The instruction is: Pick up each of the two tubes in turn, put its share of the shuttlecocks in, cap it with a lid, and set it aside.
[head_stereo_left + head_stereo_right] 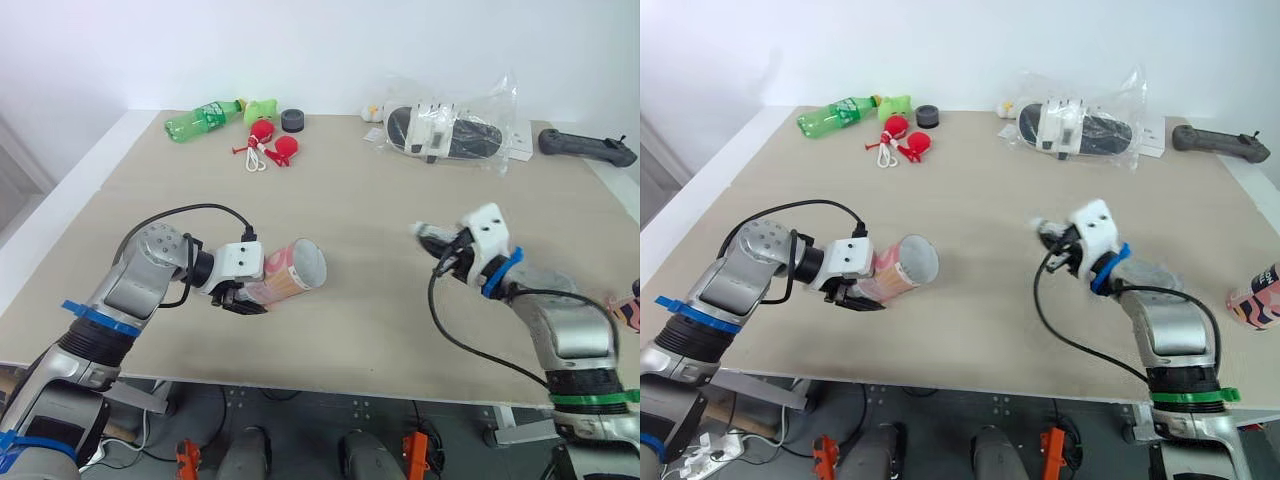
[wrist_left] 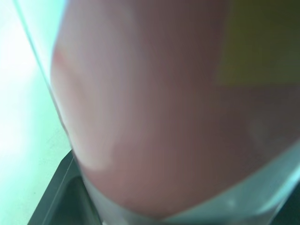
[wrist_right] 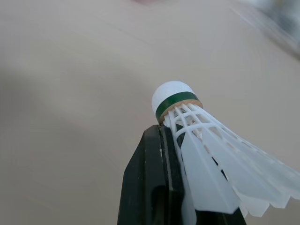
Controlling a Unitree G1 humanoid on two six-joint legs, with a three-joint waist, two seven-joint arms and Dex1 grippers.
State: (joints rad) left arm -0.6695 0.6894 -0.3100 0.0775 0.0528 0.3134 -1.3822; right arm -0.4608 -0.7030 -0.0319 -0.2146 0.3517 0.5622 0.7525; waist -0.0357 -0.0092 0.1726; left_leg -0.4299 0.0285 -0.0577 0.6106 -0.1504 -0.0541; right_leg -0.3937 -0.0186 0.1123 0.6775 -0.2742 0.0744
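The left gripper [image 1: 238, 296] is clamped on 1 tube [image 1: 297, 266], held tilted above the counter [image 1: 350, 180] near its front edge, open mouth toward the right gripper [image 1: 1060, 245]. The right gripper is closed on 1 shuttlecock [image 3: 187, 122], pinching the skirt just behind the cork. The second tube [image 1: 1255, 297] is by the counter's right edge.

Handling, judged:
- Shuttlecock: very light, with a crushable skirt. Pinch gently near the cork.
- Tube: thin and smooth-walled. Grip mid-body.

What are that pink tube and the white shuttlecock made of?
Tube: seemingly clear glossy plastic around a pink printed lining, judging by its see-through end; the lining may be card.
Shuttlecock: the white skirt's moulded lattice suggests plastic, not feathers; the tan ring under its cap may be cork.
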